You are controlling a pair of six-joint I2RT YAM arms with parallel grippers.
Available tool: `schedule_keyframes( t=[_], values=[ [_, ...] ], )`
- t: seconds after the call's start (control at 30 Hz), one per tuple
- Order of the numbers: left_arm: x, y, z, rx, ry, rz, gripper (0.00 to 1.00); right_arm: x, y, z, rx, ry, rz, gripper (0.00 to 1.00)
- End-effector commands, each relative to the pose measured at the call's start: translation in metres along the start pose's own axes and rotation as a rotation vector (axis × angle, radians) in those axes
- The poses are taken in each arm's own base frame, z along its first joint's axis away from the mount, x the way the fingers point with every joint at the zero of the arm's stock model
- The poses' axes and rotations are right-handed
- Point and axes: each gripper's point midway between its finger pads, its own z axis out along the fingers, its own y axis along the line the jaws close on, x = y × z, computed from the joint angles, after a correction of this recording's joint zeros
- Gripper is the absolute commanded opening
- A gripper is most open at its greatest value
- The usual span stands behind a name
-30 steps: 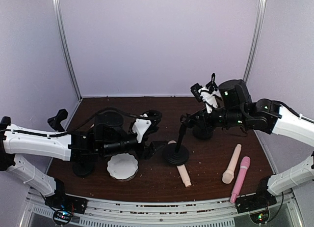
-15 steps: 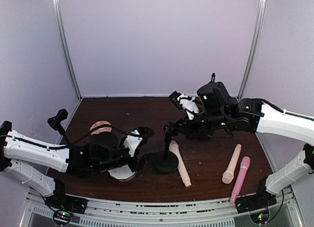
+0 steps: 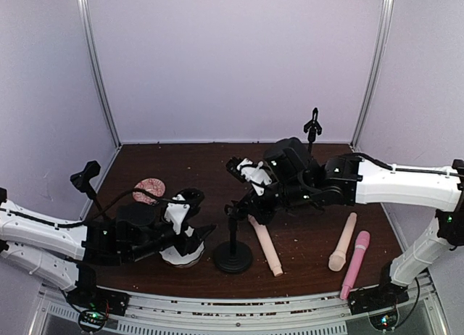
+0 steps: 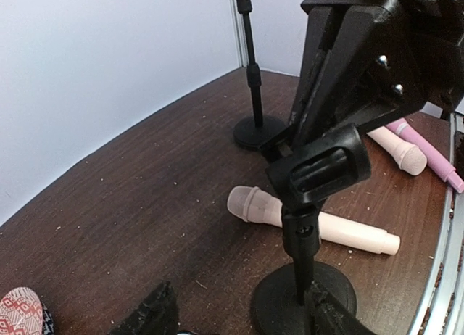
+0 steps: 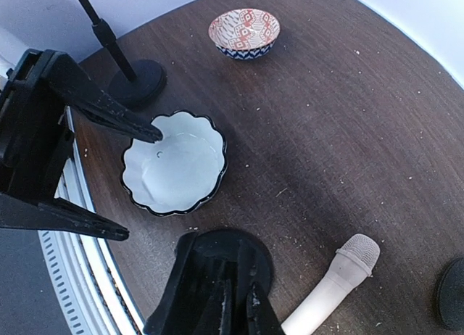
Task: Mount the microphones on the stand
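Note:
My right gripper (image 3: 235, 207) (image 5: 235, 302) is shut on the upper part of a black stand (image 3: 232, 254) (image 4: 303, 295), just behind its clip (image 4: 320, 168). The stand's round base is held just above the table. One cream microphone (image 3: 265, 246) (image 4: 319, 223) (image 5: 330, 288) lies flat just right of that base. Another cream microphone (image 3: 342, 241) and the pink microphone (image 3: 355, 263) lie side by side at the right. Over the white bowl, my left gripper (image 3: 199, 232) (image 4: 243, 324) stands open and holds nothing, its fingertips (image 4: 154, 315) pointing toward the stand.
A white scalloped bowl (image 3: 176, 257) (image 5: 174, 172) sits under the left gripper, and a patterned bowl (image 3: 150, 188) (image 5: 244, 30) lies farther back. A second stand (image 3: 312, 123) (image 4: 255, 96) rises behind the right arm. A third stand (image 3: 87, 174) (image 5: 134, 80) is at the left.
My right gripper has carried the stand leftward and toward the front edge, past the cream microphone. The left arm has drawn back to the left, over the white bowl.

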Motion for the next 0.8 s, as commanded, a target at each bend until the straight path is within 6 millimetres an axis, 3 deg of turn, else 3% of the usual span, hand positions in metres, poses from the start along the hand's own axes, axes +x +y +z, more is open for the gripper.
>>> schedule_keyframes(
  t=[0.0,0.33,0.57,0.77],
  values=[
    [-0.005,0.008,-0.007,-0.032,-0.041,-0.037,0.61,-0.02,0.004,-0.002,0.002,0.03,-0.043,0.0],
    [-0.009,0.026,-0.022,-0.1,-0.079,-0.043,0.62,0.004,0.016,0.001,0.01,0.3,-0.01,0.0],
    [-0.003,0.026,-0.024,-0.1,-0.071,-0.037,0.62,0.014,0.016,-0.001,0.029,0.4,0.01,0.0],
    [-0.006,0.001,-0.014,0.023,-0.099,-0.021,0.62,0.026,0.014,-0.001,0.038,0.449,0.01,0.0]
  ],
)
